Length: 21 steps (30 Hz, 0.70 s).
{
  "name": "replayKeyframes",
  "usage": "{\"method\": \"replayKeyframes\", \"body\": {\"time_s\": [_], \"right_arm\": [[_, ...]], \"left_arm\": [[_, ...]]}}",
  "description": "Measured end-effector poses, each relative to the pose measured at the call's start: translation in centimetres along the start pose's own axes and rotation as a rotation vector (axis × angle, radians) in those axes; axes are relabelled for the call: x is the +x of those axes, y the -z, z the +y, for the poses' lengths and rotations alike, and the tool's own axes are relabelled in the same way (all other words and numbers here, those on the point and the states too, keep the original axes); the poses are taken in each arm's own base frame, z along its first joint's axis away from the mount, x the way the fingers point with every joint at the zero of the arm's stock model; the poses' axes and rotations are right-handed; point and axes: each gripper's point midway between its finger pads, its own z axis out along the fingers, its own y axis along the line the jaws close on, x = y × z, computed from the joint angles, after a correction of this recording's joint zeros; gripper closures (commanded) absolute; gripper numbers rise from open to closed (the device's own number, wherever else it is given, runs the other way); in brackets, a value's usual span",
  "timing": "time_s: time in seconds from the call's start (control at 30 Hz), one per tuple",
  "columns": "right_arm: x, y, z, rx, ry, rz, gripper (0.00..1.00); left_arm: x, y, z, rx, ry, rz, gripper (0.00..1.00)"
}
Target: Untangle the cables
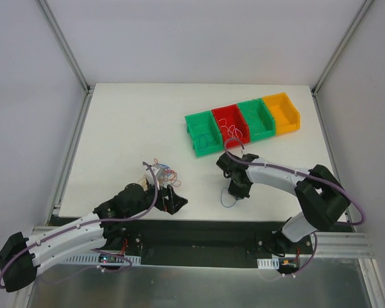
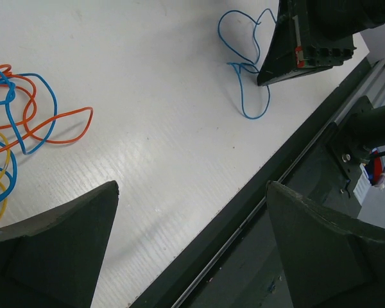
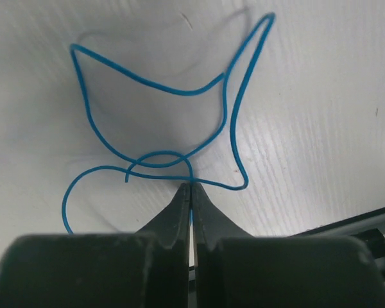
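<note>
While the R gripper (image 3: 190, 187) is pinched tight on a loose blue cable (image 3: 160, 90), the rest of that cable lies curled on the table (image 1: 128, 115), just nearer the arm bases than the red bin (image 1: 225, 111). L gripper (image 2: 192, 247) gapes wide w/ nothing btwn its fingers, well left of the bin and nearer the bases. The tangle (image 1: 162, 172), blue, orange, yellow & red strands, lies left of the bin too, a bit nearer the bases.
</note>
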Motion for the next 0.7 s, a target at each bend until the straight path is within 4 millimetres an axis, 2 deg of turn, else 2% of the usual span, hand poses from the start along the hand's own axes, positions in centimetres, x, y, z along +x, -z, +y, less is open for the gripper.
{"method": "replayKeyframes", "body": {"time_s": [0.17, 0.3, 0.37, 0.47, 0.63, 0.7], "right_arm": [[-0.8, 0.8, 0.6, -0.074, 0.082, -0.035, 1.00], [-2.9, 3.1, 1.2, -0.172, 0.208, -0.147, 1.00], [-4.3, 4.8, 1.8, -0.230, 0.257, -0.225, 1.00], [-7.0, 8.2, 3.7, -0.334, 0.329, -0.360, 1.00], [-11.6, 14.7, 8.6, -0.500, 0.372, -0.551, 1.00], [-13.0, 16.6, 10.4, -0.551, 0.361, -0.597, 1.00]], "left_arm": [[-0.2, 0.3, -0.2, 0.022, -0.001, -0.033, 0.04], [-0.3, 0.5, -0.2, 0.032, 0.000, -0.049, 0.05], [-0.3, 0.5, -0.2, 0.037, 0.001, -0.055, 0.05], [-0.7, 0.7, -0.2, 0.037, 0.005, -0.081, 0.05], [-1.3, 1.1, 0.1, 0.037, 0.021, -0.142, 0.05], [-1.5, 1.2, 0.1, 0.038, 0.026, -0.155, 0.05]]}}
